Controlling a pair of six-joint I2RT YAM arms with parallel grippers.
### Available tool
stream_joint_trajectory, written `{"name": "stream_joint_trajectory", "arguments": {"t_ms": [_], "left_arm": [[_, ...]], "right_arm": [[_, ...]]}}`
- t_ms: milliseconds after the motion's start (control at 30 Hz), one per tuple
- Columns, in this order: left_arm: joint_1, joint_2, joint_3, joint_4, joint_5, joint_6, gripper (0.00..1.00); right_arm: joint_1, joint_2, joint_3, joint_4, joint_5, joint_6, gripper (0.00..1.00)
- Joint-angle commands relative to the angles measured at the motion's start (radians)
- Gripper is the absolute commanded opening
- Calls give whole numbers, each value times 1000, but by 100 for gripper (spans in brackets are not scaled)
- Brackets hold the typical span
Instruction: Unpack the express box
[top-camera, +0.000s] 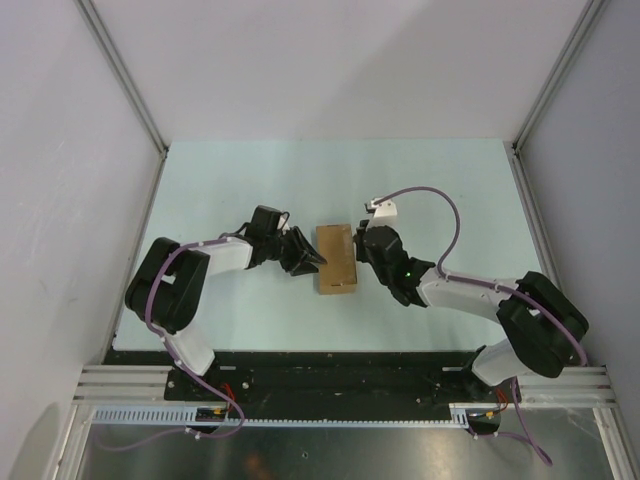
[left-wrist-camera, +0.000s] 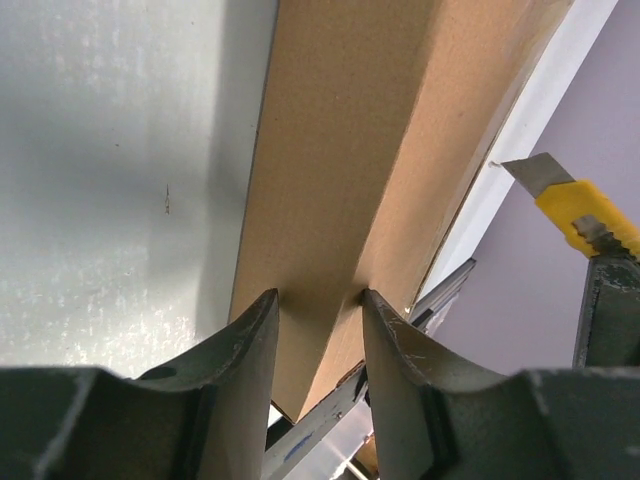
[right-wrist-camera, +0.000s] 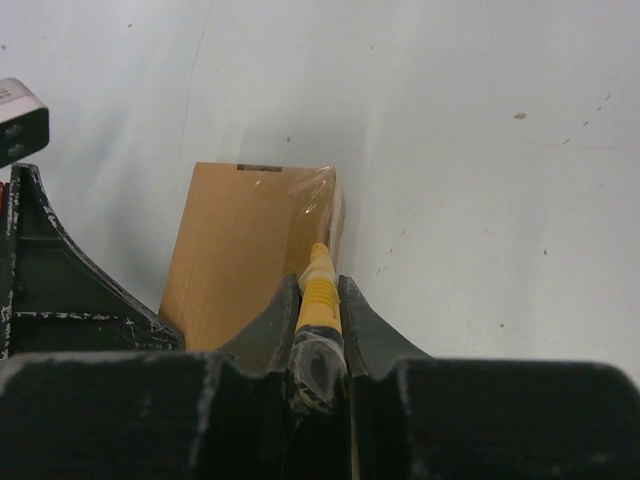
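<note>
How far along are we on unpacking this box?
Done: right gripper holds the utility knife, blade out; left gripper rests against the express box. In hand: blade poised by the taped end. Left: cut the tape, open the box, take out whatever's inside; it looks sealed.

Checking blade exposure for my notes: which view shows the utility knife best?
Left wrist: the utility knife shows its bare blade and yellow body past the express box. Right wrist shows only its yellow spine, clamped in the right pincer. Top external: too small to make out.
</note>
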Motion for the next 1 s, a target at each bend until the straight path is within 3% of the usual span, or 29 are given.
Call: {"name": "stream_joint_trajectory", "arguments": {"t_ms": [0,700,967], "left_arm": [[-8,25,-23,-32,-29,-1,42],[21,38,-35,-33,5,9,39],[28,38,-38,-33,7,-11,37]], "right_arm": [[-2,18,43,35,1,17,0],[6,66,66,-7,40,0,0],[31,63,66,-37,80,-87,0]]}}
